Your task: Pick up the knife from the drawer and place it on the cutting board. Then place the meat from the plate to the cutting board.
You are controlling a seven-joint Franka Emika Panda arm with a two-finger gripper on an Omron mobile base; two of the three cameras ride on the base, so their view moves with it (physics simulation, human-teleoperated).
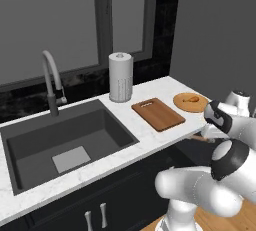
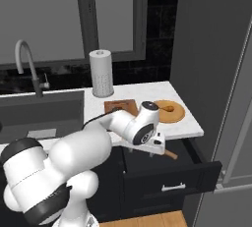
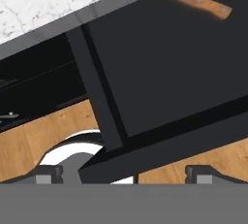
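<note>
My end effector [image 3: 123, 172] hangs over the open drawer [image 3: 164, 68], its two dark tips spread wide apart at the bottom of the hand view with nothing between them. From the right base camera I see the end effector [image 2: 156, 148] just below the worktop edge, at the drawer's left side. The knife [image 3: 196, 2] lies at the back of the drawer; I can make out its light brown wooden handle, while the blade runs under the worktop [image 3: 43, 5] lip. In the right base view the handle [image 2: 170, 154] pokes out just beside my wrist. The drawer's dark front [image 2: 170, 182] stands pulled well out from the cabinetry.

Up on the worktop [image 1: 150, 137], the cutting board [image 1: 158, 113] lies flat with its slot end toward the wall. Just beside it sits the plate [image 1: 190, 102], carrying the meat [image 1: 191, 99]. Farther off I see a paper towel roll [image 1: 120, 76], then the sink [image 1: 65, 142] and its faucet [image 1: 52, 82].
</note>
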